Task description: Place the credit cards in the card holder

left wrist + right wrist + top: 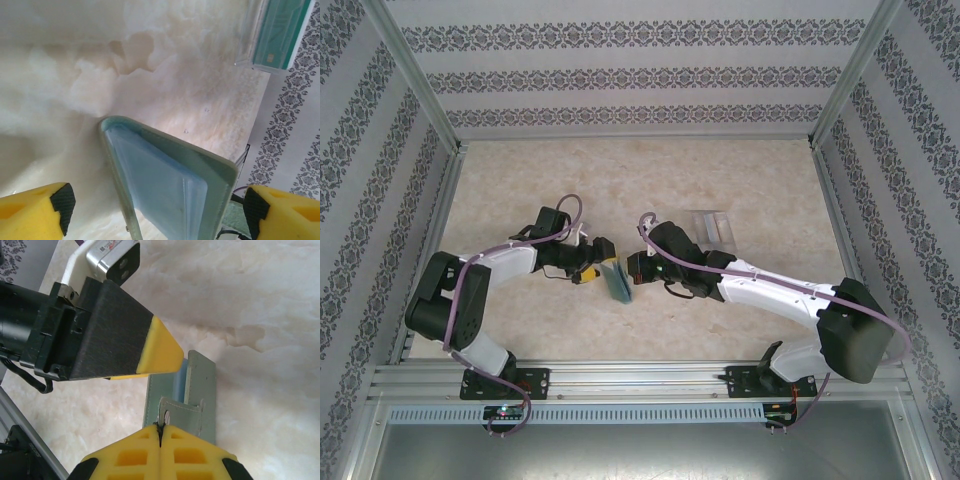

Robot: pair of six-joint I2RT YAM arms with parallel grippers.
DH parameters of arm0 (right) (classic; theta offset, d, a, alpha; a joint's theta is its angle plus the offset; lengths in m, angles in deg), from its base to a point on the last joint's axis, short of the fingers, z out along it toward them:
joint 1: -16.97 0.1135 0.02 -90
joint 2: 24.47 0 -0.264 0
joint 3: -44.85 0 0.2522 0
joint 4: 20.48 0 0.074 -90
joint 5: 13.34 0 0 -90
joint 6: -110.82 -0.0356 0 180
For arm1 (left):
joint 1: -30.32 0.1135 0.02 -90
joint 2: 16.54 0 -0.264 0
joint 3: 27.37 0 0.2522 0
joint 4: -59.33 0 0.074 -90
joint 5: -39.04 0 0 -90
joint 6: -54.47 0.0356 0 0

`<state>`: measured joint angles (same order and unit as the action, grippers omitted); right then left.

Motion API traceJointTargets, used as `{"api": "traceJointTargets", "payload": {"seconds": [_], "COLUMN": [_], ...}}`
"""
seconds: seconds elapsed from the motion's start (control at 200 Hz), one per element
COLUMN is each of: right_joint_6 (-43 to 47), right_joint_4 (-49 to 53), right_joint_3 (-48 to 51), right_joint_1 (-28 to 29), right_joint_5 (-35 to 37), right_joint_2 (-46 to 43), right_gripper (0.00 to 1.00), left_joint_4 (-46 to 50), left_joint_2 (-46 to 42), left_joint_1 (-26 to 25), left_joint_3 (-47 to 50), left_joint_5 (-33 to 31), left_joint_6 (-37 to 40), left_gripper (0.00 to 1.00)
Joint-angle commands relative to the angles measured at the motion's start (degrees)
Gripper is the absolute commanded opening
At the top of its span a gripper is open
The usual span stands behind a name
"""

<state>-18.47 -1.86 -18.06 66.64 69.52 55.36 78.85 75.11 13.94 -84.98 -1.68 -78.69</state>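
The sage-green card holder point(617, 281) stands on edge at the table's centre, partly spread, with pale blue sleeves inside point(165, 185). My right gripper point(160, 429) is shut on its little snap tab point(182, 412) and sits just right of it in the top view point(633, 270). My left gripper point(595, 265) is open. Its yellow fingers point(35, 207) straddle the holder's spread covers, and one fingertip point(160, 352) hangs over the holder's far end. The credit cards point(713, 225) lie apart at the back right, one showing a teal face with a chip point(277, 35).
The cards rest in a clear stand point(250, 35) near the right patterned wall point(880, 170). The beige marbled tabletop point(640, 180) is walled on three sides. A metal rail point(640, 380) with both arm bases runs along the near edge.
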Motion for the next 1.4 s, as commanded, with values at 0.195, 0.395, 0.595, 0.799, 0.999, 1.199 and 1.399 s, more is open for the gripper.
{"api": "traceJointTargets", "payload": {"seconds": [0.195, 0.395, 0.595, 0.799, 0.999, 1.199, 1.399], "right_joint_6": [-2.93, -3.42, -3.82, -3.54, -3.10, -2.59, -3.33], "right_joint_4": [0.45, -0.01, -0.38, 0.05, 1.55, 4.27, 6.56], "right_joint_3": [1.28, 4.35, 5.99, 5.49, 4.45, 4.70, 7.79], "right_joint_1": [-0.92, -2.44, -3.31, -3.26, -3.13, -3.21, -4.87], "right_joint_5": [1.30, 2.25, 2.69, 2.57, 3.04, 6.85, 11.14], "right_joint_2": [1.94, 2.64, 3.30, 2.83, 1.12, -1.99, -5.11], "right_gripper": [0.00, 0.00, 0.00, 0.00, 0.00, 0.00, 0.00], "left_joint_4": [1.06, 0.08, -0.09, 0.56, 3.32, 9.82, 8.64], "left_joint_2": [1.62, 1.28, 0.13, 1.39, 1.08, 0.79, -0.75], "left_joint_1": [-0.04, -0.03, 0.02, -0.50, -0.85, -0.93, -0.93], "left_joint_3": [0.34, -0.07, -0.21, -0.28, -1.37, -2.74, -1.52], "left_joint_5": [0.52, 2.13, 2.06, 2.22, 0.44, -4.07, -4.63], "left_joint_6": [2.19, 2.01, 1.89, 2.58, 3.99, 7.26, 7.47], "left_gripper": [0.77, 0.78, 0.76, 0.73, 0.70, 0.57, 0.54]}}
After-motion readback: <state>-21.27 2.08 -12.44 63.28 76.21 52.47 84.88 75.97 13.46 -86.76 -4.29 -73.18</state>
